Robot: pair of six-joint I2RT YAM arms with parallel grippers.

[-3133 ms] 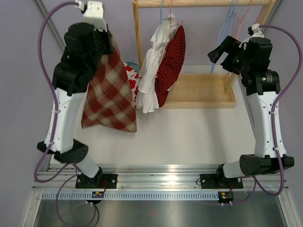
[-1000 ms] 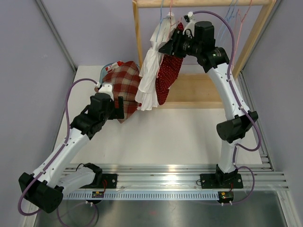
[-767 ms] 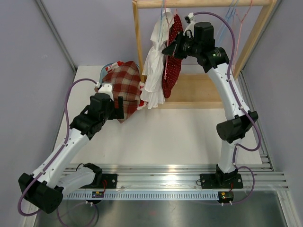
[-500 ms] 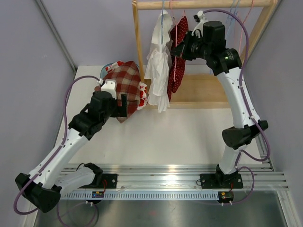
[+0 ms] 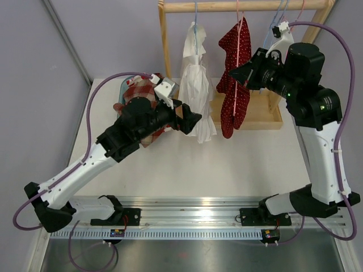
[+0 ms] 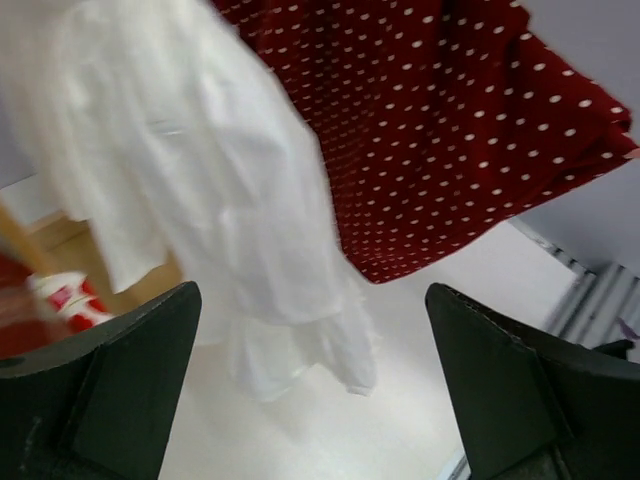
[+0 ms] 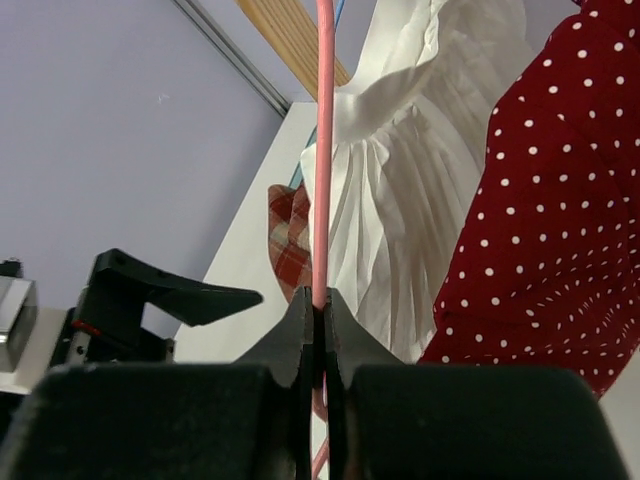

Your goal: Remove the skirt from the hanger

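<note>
Starting at the right gripper (image 7: 319, 300): it's pinched tight on the thin pink hanger (image 7: 324, 150), no gap between the jaws, and the bar runs straight up out of them toward 12 o'clock in the wrist view. My read is that it's there to pin the hanger so it can't swing or ride along when the fabric gets tugged. The red skirt (image 5: 233, 93) hangs off that same hanger, right against the gripper at its 9 o'clock in the top view, draping down in front of the wooden rack, with the hook up on the rail (image 5: 244, 5). So it's not off yet, and it looks like the one being worked since its hanger is the one being held. Out at about 8 o'clock from there, the left gripper (image 5: 190, 113) sits with its jaws spread wide and nothing in them, low by the hem of the white skirt (image 5: 197, 96), which hangs on its own blue hanger just at 9 o'clock of the red one. From the left wrist view, both skirts fill the space ahead of the open jaws, white nearer and red behind at 1 o'clock, so I'd guess it's lined up to reach past and grab red fabric low down, though snagging the white one is a real risk. A plaid cloth (image 5: 139, 93) lies on the table (image 5: 227, 164) at the left gripper's 10 o'clock.
</note>
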